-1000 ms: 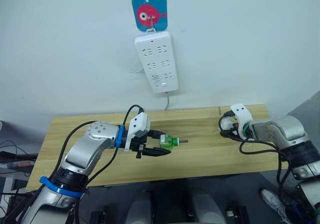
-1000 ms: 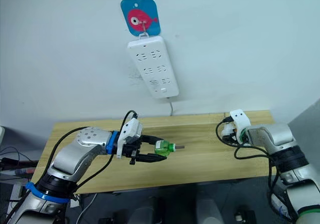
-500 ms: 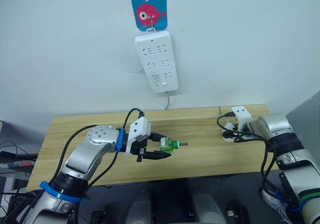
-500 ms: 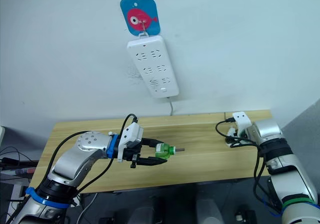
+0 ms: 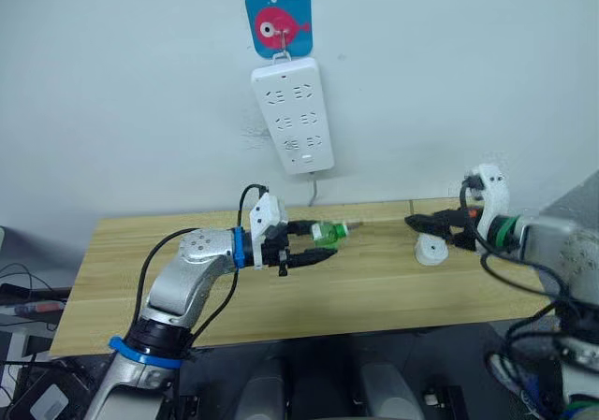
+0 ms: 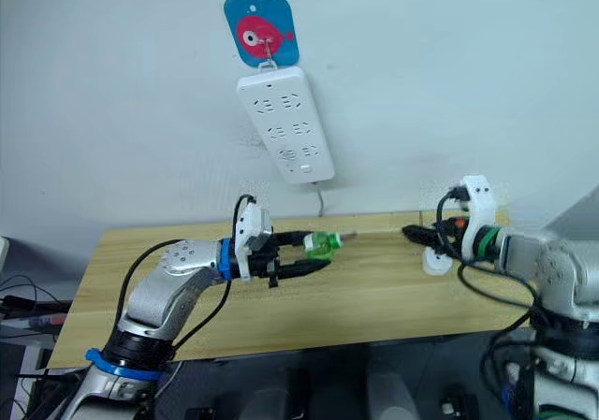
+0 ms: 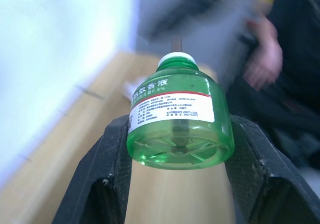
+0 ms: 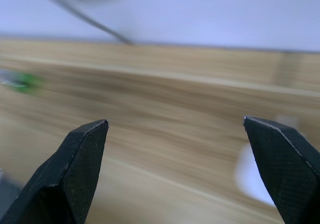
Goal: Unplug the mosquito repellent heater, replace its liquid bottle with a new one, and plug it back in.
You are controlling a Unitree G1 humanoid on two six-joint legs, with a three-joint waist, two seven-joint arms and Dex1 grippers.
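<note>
Wooden table (image 5: 374, 294) against white wall (image 5: 468, 83)

A long desk (image 5: 374, 289) of light wood is seen set against a pale wall, its top made of lengthwise planks with a seam running near the back edge. One thing is seen lying directly on it: the mosquito repellent heater (image 5: 431, 250), a small white rounded unit, is placed toward the desk's right end, near the back edge. In the right wrist view the same white unit (image 8: 251, 176) is glimpsed on the wood, blurred. The remainder of the desk's top is shown as bare wood grain.
</note>
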